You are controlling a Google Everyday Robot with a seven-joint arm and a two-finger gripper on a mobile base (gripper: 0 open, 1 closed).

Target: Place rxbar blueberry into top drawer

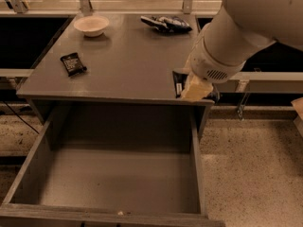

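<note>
L to R: 1 black-wrapped bar [72, 63], 1 white bowl [91, 25], 1 top drawer [118, 178] pulled open below, 1 chip bag [165, 22] at back. 1 rxbar blueberry [178, 82] is held above front-right corner of cabinet top [128, 56], long axis approx front-to-back, mostly hidden under gripper [195, 88]. Grip state: shut on the rxbar.

Arm [251, 13] in from upper rt, white wrist [215, 60] angled down-left. Gripper [195, 90] points down, low at front-rt corner of counter [123, 56].
</note>
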